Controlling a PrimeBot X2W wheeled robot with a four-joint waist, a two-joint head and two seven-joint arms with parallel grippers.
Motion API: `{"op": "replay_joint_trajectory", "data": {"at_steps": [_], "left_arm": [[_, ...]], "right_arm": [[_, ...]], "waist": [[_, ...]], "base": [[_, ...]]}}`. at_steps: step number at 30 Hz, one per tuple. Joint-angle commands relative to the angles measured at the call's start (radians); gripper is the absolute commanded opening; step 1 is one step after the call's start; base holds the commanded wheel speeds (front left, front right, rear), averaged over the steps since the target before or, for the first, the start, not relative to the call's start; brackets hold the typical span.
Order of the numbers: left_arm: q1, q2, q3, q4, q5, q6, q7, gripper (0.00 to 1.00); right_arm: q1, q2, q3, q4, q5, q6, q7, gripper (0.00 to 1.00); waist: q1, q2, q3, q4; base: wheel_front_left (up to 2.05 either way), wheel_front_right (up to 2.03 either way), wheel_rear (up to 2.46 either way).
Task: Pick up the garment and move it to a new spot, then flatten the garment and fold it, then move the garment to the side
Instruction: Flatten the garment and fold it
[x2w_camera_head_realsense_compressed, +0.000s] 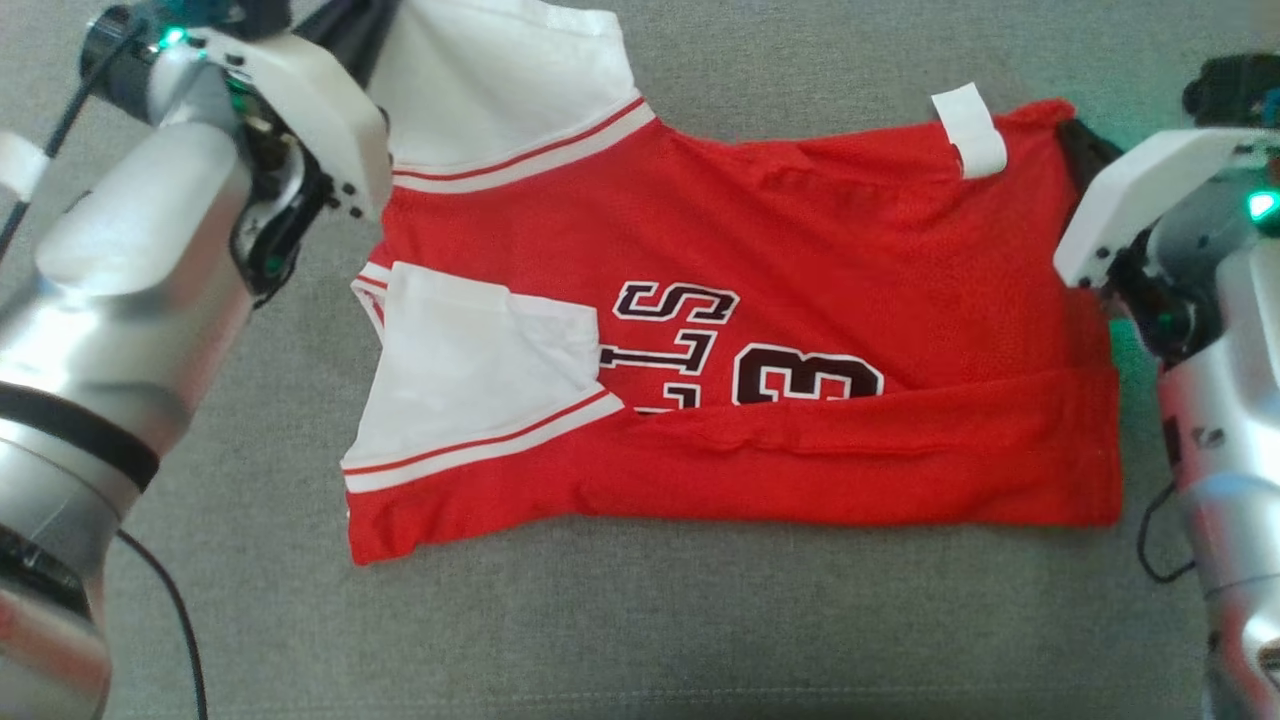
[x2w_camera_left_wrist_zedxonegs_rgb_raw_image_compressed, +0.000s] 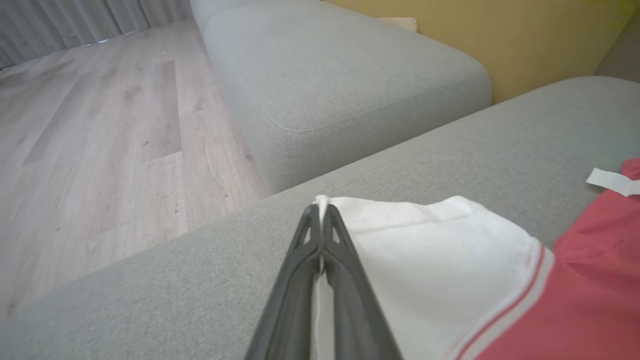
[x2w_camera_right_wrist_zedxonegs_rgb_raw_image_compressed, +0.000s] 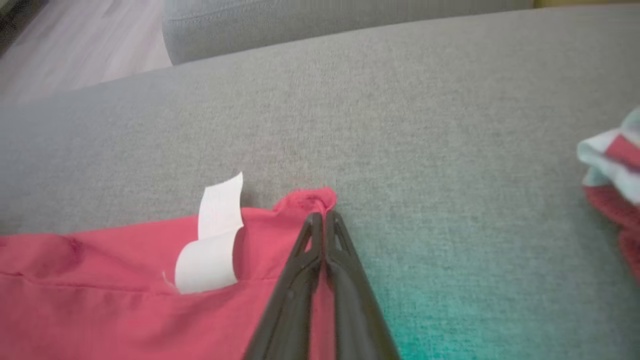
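Both sets of jaws were clenched on the red garment (x2w_camera_head_realsense_compressed: 800, 250), which lay spread on the grey sofa (x2w_camera_head_realsense_compressed: 640, 620), its near edge folded up over the lettering. The left jaws pinched the edge of the far white sleeve (x2w_camera_left_wrist_zedxonegs_rgb_raw_image_compressed: 425, 250); the right jaws pinched the red hem corner (x2w_camera_right_wrist_zedxonegs_rgb_raw_image_compressed: 305, 200) just beside a white label (x2w_camera_right_wrist_zedxonegs_rgb_raw_image_compressed: 212, 240). A bunched red-and-white cloth (x2w_camera_right_wrist_zedxonegs_rgb_raw_image_compressed: 612, 165) lay well apart.

Silver forearms (x2w_camera_head_realsense_compressed: 130, 270); dark fingers (x2w_camera_left_wrist_zedxonegs_rgb_raw_image_compressed: 346, 280)

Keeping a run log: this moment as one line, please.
jersey: on grey sofa, near edge folded over | left end effector: shut on white sleeve | right end effector: shut on red corner
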Motion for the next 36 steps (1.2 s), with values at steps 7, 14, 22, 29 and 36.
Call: {"op": "replay_joint_trajectory", "data": {"at_steps": [7, 14, 22, 29, 36], "left_arm": [[-0.086, 0.046, 0.077, 0.020, 0.006, 0.035, -0.048, 0.00], [-0.116, 0.032, 0.133, 0.027, 0.038, 0.072, -0.064, 0.00], [-0.042, 0.043, 0.203, -0.064, 0.110, 0.062, -0.064, 0.00], [0.112, 0.121, 0.208, -0.231, 0.143, 0.051, -0.064, 0.00], [0.246, 0.237, 0.163, -0.422, 0.141, 0.084, 0.030, 0.00]], "right_arm": [[-0.085, -0.014, 0.003, -0.052, 0.045, 0.008, -0.026, 0.00], [-0.127, 0.003, -0.040, -0.047, 0.064, 0.008, -0.083, 0.00], [-0.083, 0.002, -0.036, -0.075, 0.095, 0.008, -0.126, 0.00], [0.084, -0.047, -0.033, -0.193, 0.171, 0.008, -0.076, 0.00], [0.253, -0.084, -0.062, -0.316, 0.196, 0.008, 0.009, 0.00]], "waist": [[0.0000, 0.0000, -0.002, -0.004], [0.0000, 0.0000, 0.001, -0.004], [0.0000, 0.0000, -0.005, 0.008], [0.0000, 0.0000, -0.057, 0.043], [0.0000, 0.0000, -0.106, 0.066]], "base": [[0.00, 0.00, 0.00], [0.00, 0.00, 0.00], [0.00, 0.00, 0.00], [0.00, 0.00, 0.00], [0.00, 0.00, 0.00]]}}
